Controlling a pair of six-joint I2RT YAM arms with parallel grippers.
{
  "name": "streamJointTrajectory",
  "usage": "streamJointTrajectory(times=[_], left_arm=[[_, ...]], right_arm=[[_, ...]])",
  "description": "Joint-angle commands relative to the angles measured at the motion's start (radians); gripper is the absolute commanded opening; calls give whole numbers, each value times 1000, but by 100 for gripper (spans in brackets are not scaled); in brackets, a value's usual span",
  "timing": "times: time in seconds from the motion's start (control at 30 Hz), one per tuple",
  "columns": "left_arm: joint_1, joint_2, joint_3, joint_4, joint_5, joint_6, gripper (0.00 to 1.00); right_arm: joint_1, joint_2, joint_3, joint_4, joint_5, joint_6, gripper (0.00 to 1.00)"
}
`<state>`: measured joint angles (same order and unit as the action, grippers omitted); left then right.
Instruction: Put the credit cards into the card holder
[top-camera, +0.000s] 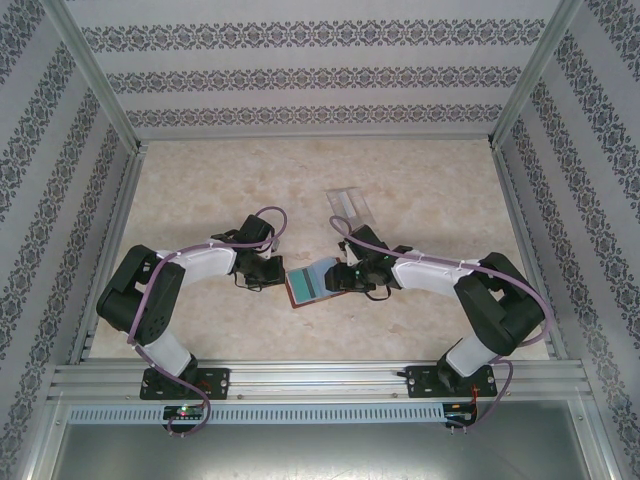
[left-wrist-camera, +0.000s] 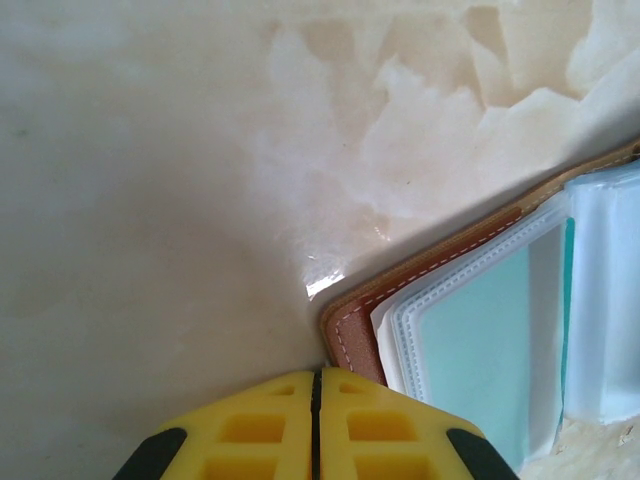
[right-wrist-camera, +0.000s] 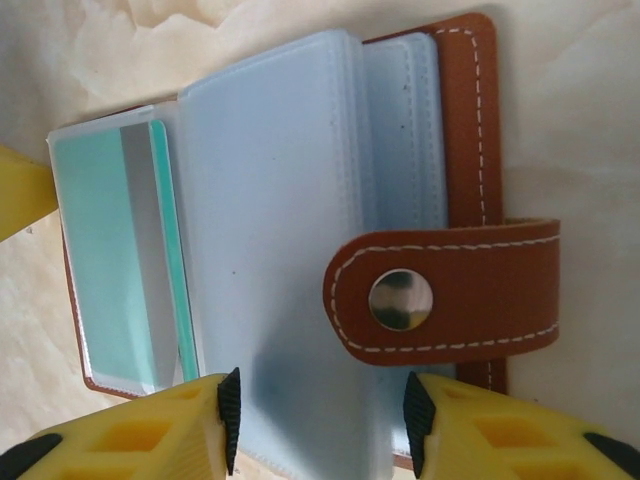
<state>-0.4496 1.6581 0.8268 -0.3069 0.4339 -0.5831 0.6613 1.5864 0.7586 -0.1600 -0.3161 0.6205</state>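
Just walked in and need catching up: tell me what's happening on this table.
The brown card holder lies open on the table between the two arms, a teal card already in one clear sleeve. The left pincer is shut, its tips at the holder's corner. The right pincer is open, straddling the sleeves beside the clasp tab.

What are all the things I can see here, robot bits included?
card holder: one, reddish-brown with clear sleeves, lying open mid-table between the grippers
credit card: one visible, teal, tucked in a sleeve of the holder
clear plastic case: one, transparent, farther back on the table
table: one, beige marbled
left gripper: one, yellow fingers, shut, at the holder's corner
right gripper: one, yellow fingers, open, over the sleeves
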Motion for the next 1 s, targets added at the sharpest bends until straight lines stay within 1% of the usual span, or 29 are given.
streamJointTrajectory(times=[0.0,0.1,0.17,0.3,0.4,0.5,0.63,0.83,0.97], left_arm=[[-15,51,-8,83,33,1,9],[-16,51,-9,81,35,-1,9],[-15,52,-8,80,34,2,9],[-15,54,0,68,33,8,9],[-16,59,3,72,35,10,9],[-16,68,9,64,37,15,9],[-16,76,9,74,44,13,9],[-16,81,9,76,49,14,9],[-16,78,4,72,48,15,9]], right_arm=[[15,21,28,-8,6,-21,47],[18,20,41,-16,-6,-19,43],[22,15,53,-29,0,-24,43],[26,2,81,-102,60,-41,52],[29,-14,93,-148,101,-58,56],[33,-16,108,-188,139,-71,56],[43,-7,113,-186,138,-78,55],[63,29,130,-164,111,-73,50],[65,53,134,-158,101,-64,49]])
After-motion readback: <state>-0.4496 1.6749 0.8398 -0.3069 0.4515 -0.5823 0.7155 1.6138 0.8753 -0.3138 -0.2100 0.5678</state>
